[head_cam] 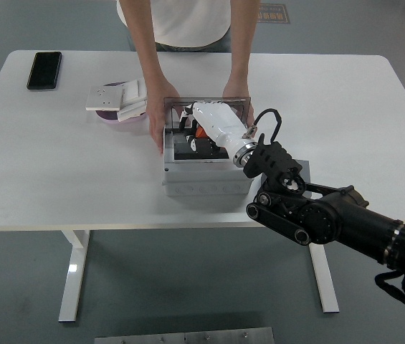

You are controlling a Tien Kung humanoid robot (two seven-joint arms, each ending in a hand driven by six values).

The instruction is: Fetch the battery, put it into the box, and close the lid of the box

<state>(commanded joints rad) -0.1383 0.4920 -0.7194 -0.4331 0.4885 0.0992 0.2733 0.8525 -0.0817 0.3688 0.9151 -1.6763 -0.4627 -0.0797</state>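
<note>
A grey box stands open at the table's middle, its clear lid upright at the back. My right hand, white on a black arm, reaches down into the box from the right. Its fingers are curled on a small orange battery just above the dark inside; most of the battery is hidden by the hand. A person at the far side steadies the box, one hand on its left wall and the other hand at the back right by the lid. My left arm is out of view.
A black phone lies at the far left of the white table. Left of the box, a white socket plate and other white parts rest on a purple dish.
</note>
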